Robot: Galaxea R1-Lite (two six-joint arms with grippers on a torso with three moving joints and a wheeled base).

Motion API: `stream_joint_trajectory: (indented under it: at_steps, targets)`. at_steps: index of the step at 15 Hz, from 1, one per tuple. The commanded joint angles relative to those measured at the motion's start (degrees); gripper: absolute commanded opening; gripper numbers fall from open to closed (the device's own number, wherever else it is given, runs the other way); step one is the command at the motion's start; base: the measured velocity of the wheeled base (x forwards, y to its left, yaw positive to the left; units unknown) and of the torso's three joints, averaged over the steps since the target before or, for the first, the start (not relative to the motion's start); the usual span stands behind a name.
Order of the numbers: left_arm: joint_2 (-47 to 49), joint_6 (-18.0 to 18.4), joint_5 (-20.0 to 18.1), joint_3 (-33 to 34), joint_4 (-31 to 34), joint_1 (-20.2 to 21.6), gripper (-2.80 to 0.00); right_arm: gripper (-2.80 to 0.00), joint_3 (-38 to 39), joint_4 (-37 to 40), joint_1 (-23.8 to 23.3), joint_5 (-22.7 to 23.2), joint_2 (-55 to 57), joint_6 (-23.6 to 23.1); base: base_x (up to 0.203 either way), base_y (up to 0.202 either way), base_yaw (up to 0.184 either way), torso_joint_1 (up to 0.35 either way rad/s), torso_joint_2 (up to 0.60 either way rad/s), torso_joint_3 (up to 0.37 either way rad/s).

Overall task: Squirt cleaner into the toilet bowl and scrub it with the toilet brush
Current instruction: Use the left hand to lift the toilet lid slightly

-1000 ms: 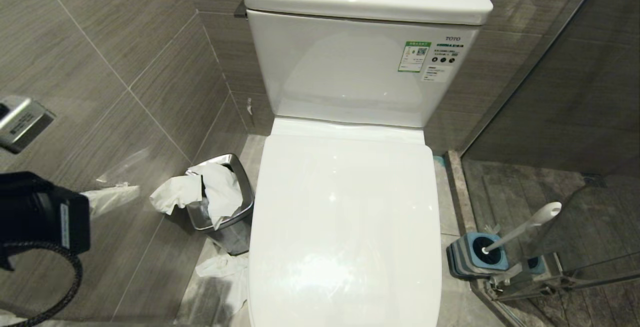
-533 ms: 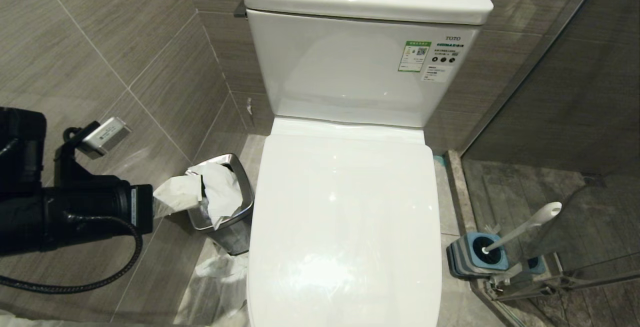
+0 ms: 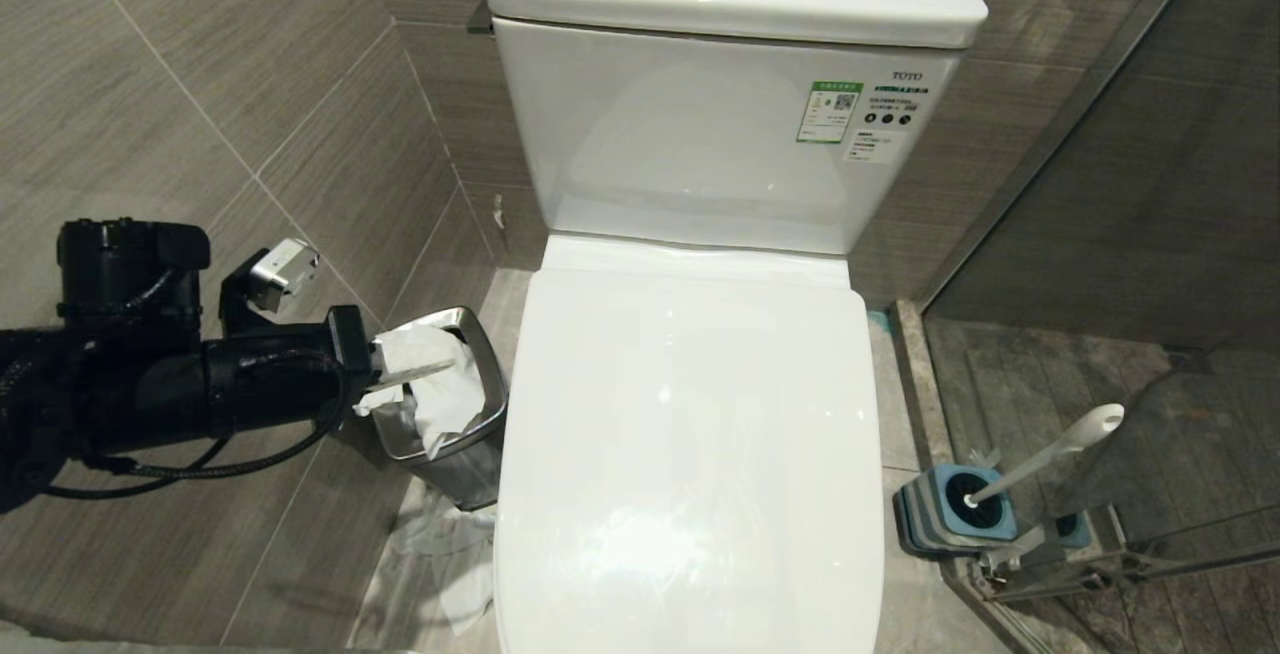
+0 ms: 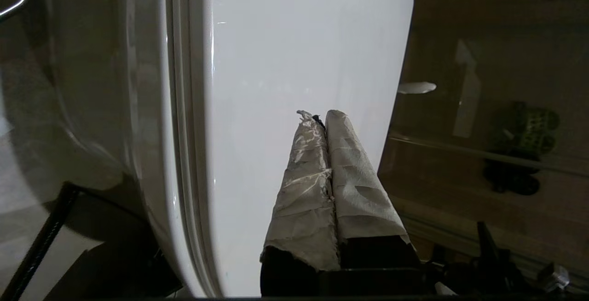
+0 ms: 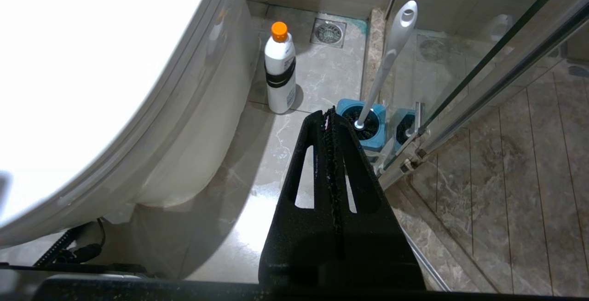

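The toilet's white lid [image 3: 690, 454] is down, so the toilet bowl is hidden beneath it. My left gripper [image 3: 450, 366] reaches in from the left over the waste bin and points at the lid's side. Its wrapped fingers are pressed together with nothing between them, and the left wrist view shows the left gripper [image 4: 321, 116] close to the lid [image 4: 285, 61]. The toilet brush [image 3: 1050, 454] stands tilted in its grey-and-blue holder [image 3: 950, 514] on the floor at the right. My right gripper [image 5: 329, 113] hangs shut and empty, short of the brush [image 5: 391, 52]. No blue cleaner shows.
A steel waste bin [image 3: 470, 474] stuffed with white paper stands left of the toilet, with more paper on the floor. A white bottle with an orange cap [image 5: 280, 68] stands by the toilet's base. A glass shower partition [image 3: 1150, 234] closes off the right side. The cistern [image 3: 720, 144] is behind.
My left arm has swung in from the left edge toward the toilet, and its wrist has turned so the fingers now point at the lid. Everything else is unmoved.
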Motion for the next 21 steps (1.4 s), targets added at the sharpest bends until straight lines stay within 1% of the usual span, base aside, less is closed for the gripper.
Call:
stream_joint_trajectory:
  at_steps: [1, 3, 5, 6, 8, 9, 10, 11, 14, 15, 17, 18, 21]
  targets:
    - [4.3, -0.5, -4.3, 0.3, -1.9, 0.7, -2.80, -2.80, 0.0, 0.0, 0.0, 0.0, 0.1, 0.0, 0.000, 0.000, 0.000, 0.000, 0.00, 0.000]
    - [6.1, -0.2, -8.9, 0.4, -2.1, 2.7, -2.80, -2.80, 0.0, 0.0, 0.0, 0.0, 0.1, 0.0, 0.000, 0.000, 0.000, 0.000, 0.00, 0.000]
    - [7.9, 1.0, -12.1, 0.7, -3.0, 4.7, -2.80, -2.80, 0.0, 0.0, 0.0, 0.0, 0.1, 0.0, 0.000, 0.000, 0.000, 0.000, 0.00, 0.000]
    - [8.7, 2.9, -13.2, 1.4, -3.2, 5.5, -2.80, -2.80, 0.0, 0.0, 0.0, 0.0, 0.1, 0.0, 0.000, 0.000, 0.000, 0.000, 0.00, 0.000]
    - [9.5, 8.0, -15.1, 3.1, -3.2, 6.9, -2.80, -2.80, 0.0, 0.0, 0.0, 0.0, 0.1, 0.0, 0.000, 0.000, 0.000, 0.000, 0.00, 0.000]
    - [9.6, 9.9, -17.7, 4.0, -3.1, 7.6, 0.00, -2.80, 0.0, 0.0, 0.0, 0.0, 0.1, 0.0, 0.000, 0.000, 0.000, 0.000, 0.00, 0.000]
    - [9.4, 11.2, -19.9, 5.0, -3.1, 8.2, 0.00, -2.80, 0.0, 0.0, 0.0, 0.0, 0.1, 0.0, 0.000, 0.000, 0.000, 0.000, 0.00, 0.000]
    - [8.9, 11.9, -21.1, 6.6, -3.1, 8.5, 0.00, -2.80, 0.0, 0.0, 0.0, 0.0, 0.1, 0.0, 0.000, 0.000, 0.000, 0.000, 0.00, 0.000]
    - [7.8, 15.3, -22.5, 12.4, -3.5, 9.1, 0.00, -2.80, 0.0, 0.0, 0.0, 0.0, 0.1, 0.0, 0.000, 0.000, 0.000, 0.000, 0.00, 0.000]
    - [8.3, 17.3, -24.9, 14.0, -4.5, 9.2, 0.00, -2.80, 0.0, 0.0, 0.0, 0.0, 0.1, 0.0, 0.000, 0.000, 0.000, 0.000, 0.00, 0.000]
    - [10.6, 20.1, -30.5, 14.0, -6.4, 9.2, 0.00, -2.80, 0.0, 0.0, 0.0, 0.0, 0.1, 0.0, 0.000, 0.000, 0.000, 0.000, 0.00, 0.000]
    - [11.3, 21.7, -32.3, 13.8, -7.2, 9.3, 0.00, -2.80, 0.0, 0.0, 0.0, 0.0, 0.1, 0.0, 0.000, 0.000, 0.000, 0.000, 0.00, 0.000]
    - [11.3, 22.4, -36.0, 14.3, -7.4, 9.3, 0.00, -2.80, 0.0, 0.0, 0.0, 0.0, 0.1, 0.0, 0.000, 0.000, 0.000, 0.000, 0.00, 0.000]
